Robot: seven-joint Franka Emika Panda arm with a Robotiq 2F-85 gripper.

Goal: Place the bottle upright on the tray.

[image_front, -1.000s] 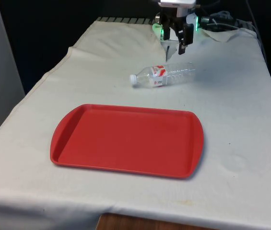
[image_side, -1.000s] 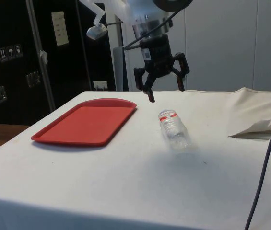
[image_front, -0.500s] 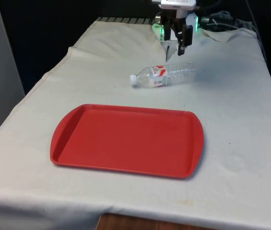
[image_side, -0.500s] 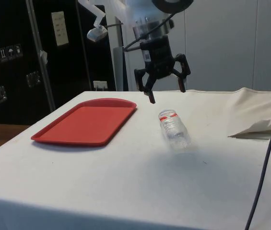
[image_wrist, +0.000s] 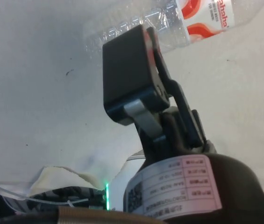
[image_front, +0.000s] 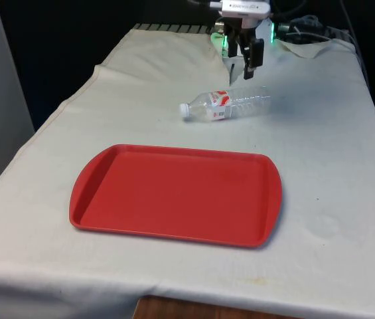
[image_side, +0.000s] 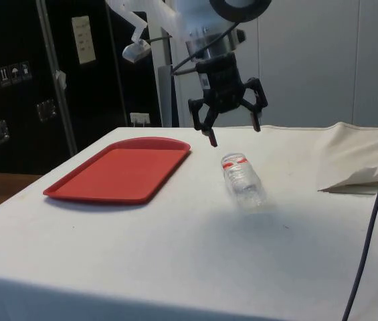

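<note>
1. Bottle [image_front: 225, 105]: clear plastic, white cap, red-and-white label; lying on its side on the desk [image_front: 333, 166], beyond the tray, cap pointing to the front view's left.
2. Tray [image_front: 174, 194]: red, sitting flat, holding nothing.
3. Gripper [image_side: 231, 128]: black, hovering above the bottle, fingers spread, gripping nothing.

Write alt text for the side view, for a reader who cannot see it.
A clear plastic water bottle with a red-and-white label lies on its side on the white tablecloth, beside an empty red tray. The black gripper hangs open above the bottle, touching nothing.
</note>
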